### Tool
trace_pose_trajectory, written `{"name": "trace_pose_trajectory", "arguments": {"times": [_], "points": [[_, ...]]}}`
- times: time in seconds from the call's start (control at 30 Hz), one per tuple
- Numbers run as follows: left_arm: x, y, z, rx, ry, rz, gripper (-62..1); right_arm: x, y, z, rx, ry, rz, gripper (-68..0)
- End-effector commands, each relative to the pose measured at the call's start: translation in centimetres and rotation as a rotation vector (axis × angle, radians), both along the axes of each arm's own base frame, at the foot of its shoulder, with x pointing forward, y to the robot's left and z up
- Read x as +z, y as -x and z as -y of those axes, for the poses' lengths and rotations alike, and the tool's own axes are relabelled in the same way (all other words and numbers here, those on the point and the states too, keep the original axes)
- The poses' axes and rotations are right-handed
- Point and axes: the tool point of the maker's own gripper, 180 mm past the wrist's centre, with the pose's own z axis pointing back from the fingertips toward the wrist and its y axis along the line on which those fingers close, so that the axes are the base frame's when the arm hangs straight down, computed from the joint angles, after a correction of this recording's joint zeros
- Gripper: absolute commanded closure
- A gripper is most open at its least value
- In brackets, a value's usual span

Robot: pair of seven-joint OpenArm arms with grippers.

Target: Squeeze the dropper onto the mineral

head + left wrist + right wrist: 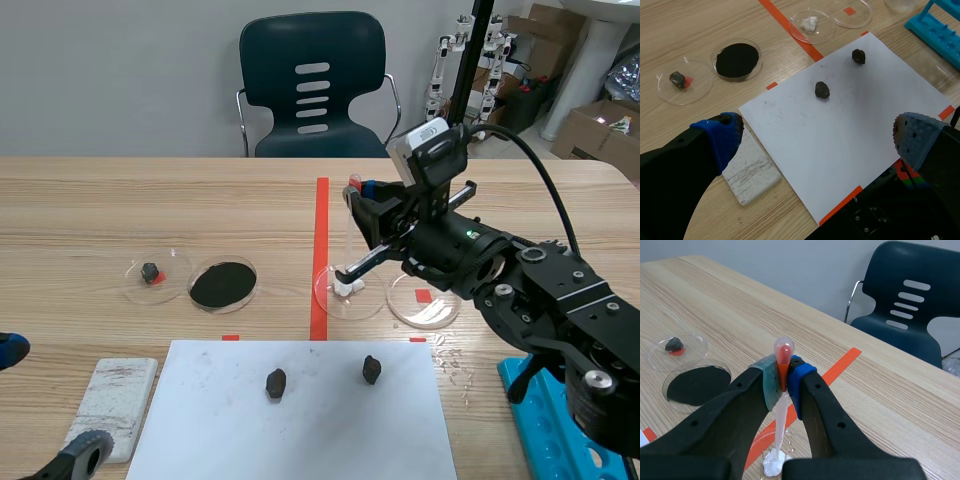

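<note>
Left end effector (817, 145): released, fingers wide apart, raised over the near left edge of the worktop (120, 200), grasping nothing. Just beside it lies a white tile (115, 405) with grey smears, touching the left edge of a white paper sheet (300, 430). Further back, a petri dish (172, 285) holds a small dark rock (150, 272), and next to it stands a dish of black powder (222, 285). Two dark mineral lumps (276, 383) (371, 370) lie apart on the sheet. Right of the tape line, a clear dish (330, 300) holds the white mineral (347, 287). Right end effector (784, 382): clenched on the dropper (784, 350), pads at the neck just under the bulb, where orange-red liquid shows. The dropper hangs near upright with its tip at the white mineral; whether it touches or hovers just above cannot be told. An empty dish (425, 305) sits just beside, and a blue tube rack (535, 420) stands at the near right. Assessment: placement over the target appears done and the squeeze is the step in hand. The next move calls for a tighter pinch on the bulb, with the tip held steady over the white mineral and no downward push on the dish.
</note>
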Motion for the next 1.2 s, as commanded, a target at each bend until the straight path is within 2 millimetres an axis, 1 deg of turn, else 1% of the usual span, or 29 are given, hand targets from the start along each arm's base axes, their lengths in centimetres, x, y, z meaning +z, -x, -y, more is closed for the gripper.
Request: {"name": "trace_pose_trajectory", "arguments": {"times": [0.0,0.73,1.0,1.17], "points": [[0.6,-0.3,0.2,0.007,0.024,0.021,-62.3,1.1,-0.6,0.4,-0.001,-0.011,0.032,-1.1],[0.6,-0.3,0.2,0.007,0.024,0.021,-62.3,1.2,-0.5,0.3,0.000,-0.012,0.035,-1.1],[0.6,-0.3,0.2,0.007,0.024,0.021,-62.3,1.7,-0.3,0.4,0.006,-0.008,0.050,-1.1],[0.6,-0.3,0.2,0.007,0.024,0.022,-62.3,2.7,0.1,0.5,0.016,-0.005,0.079,-1.1]]}}
